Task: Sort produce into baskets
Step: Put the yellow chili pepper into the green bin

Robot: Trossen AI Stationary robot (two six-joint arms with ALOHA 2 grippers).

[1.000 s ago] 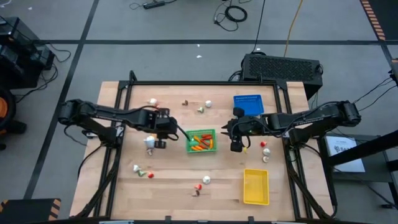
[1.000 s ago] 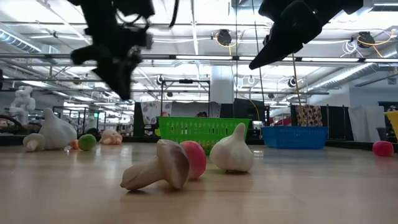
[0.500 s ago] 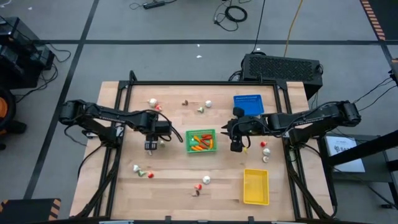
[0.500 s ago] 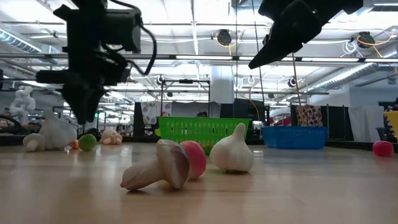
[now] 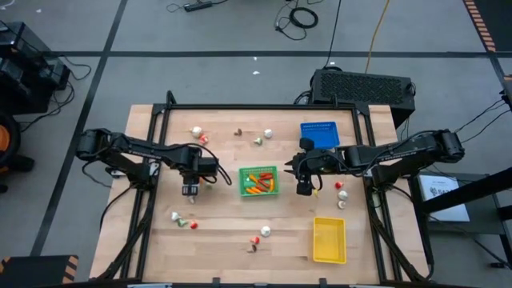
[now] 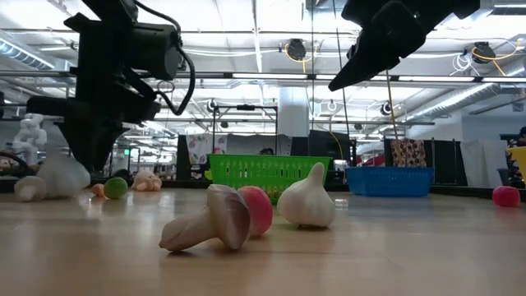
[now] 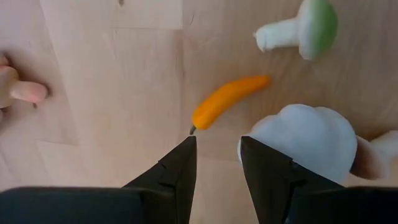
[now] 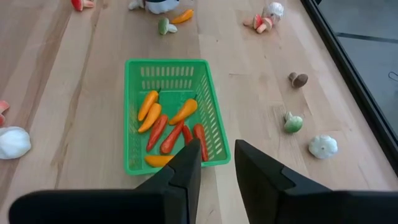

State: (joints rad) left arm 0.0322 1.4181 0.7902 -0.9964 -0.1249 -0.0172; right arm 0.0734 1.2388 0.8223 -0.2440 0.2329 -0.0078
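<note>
Bright even overhead light, ceiling strip lamps (image 6: pixel 246 76) glaring at 12 o'clock in the low view, soft short shadows on the table (image 5: pixel 224 232), left arm (image 6: pixel 107 74) motion-blurred at 10 o'clock, background hall soft

Right gripper (image 8: pixel 216 163) fingers sit slightly apart with nothing between them, over the near rim of the green basket (image 8: pixel 134 163). Basket holds orange and red pepper-like pieces (image 8: pixel 171 127). Loose on the wooden table (image 8: pixel 68 93): white garlic (image 8: pixel 12 142) at one side; brown mushroom (image 8: pixel 298 79), green-topped piece (image 8: pixel 292 122) and another white garlic (image 8: pixel 323 146) at the other. Small cluster beyond the basket includes an orange pepper (image 8: pixel 183 16).
</note>
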